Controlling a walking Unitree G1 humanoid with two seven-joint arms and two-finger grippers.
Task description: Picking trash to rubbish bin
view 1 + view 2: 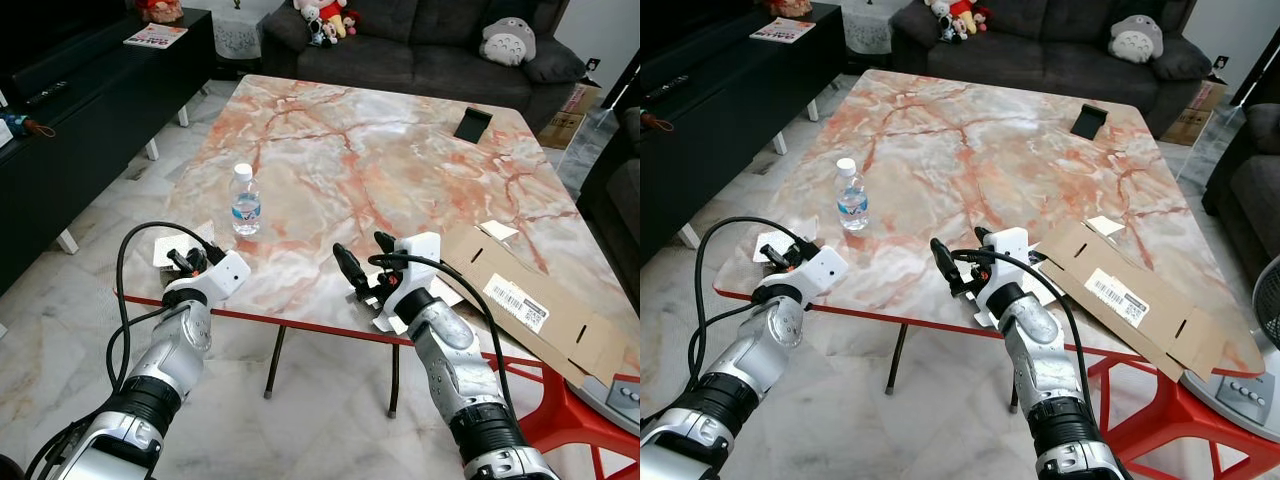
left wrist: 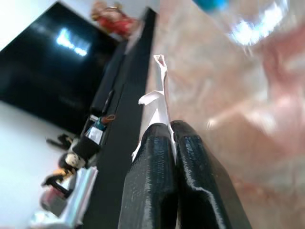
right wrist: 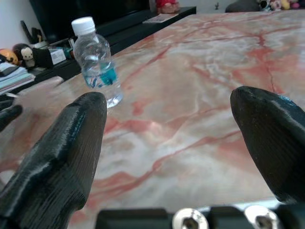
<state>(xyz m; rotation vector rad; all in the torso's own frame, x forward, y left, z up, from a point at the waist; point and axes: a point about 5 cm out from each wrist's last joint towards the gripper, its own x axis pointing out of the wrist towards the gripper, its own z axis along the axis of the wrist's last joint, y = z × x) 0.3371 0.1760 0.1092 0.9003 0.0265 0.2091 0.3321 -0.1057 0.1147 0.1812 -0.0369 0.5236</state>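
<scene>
A white scrap of paper point(image 1: 165, 250) is held above the near left corner of a marble-patterned table point(image 1: 400, 150), in the lower left of the head view. It is thin, crumpled and clear of the pink-veined top. In the left wrist view the same scrap point(image 2: 155, 98) stands up as a narrow white strip pinched between two black fingers point(image 2: 152, 162).

The left gripper point(image 1: 180, 262) is above that corner with its jaws pressed together on the paper. The right gripper point(image 1: 365, 258) hovers over the near edge of the table, in the lower middle of the frame. Its two fingers point(image 3: 66, 157) stand wide apart with nothing between them.

One small clear water bottle point(image 1: 245, 200) with a white cap and a blue label stands upright on the table, left of centre, just beyond the left gripper. One flattened brown cardboard box point(image 1: 530, 300) with a white barcode label lies over the table's right near edge, at the right of the frame. One small dark object point(image 1: 473, 124) rests near the far right corner of the table.

Beyond the table, along the top of the frame, is one dark grey sofa point(image 1: 420, 50) holding one grey plush toy point(image 1: 508, 40) and a cluster of small plush toys point(image 1: 328, 18). A long black cabinet point(image 1: 90, 110) runs down the upper left, with one magazine point(image 1: 155, 36) on top.
</scene>
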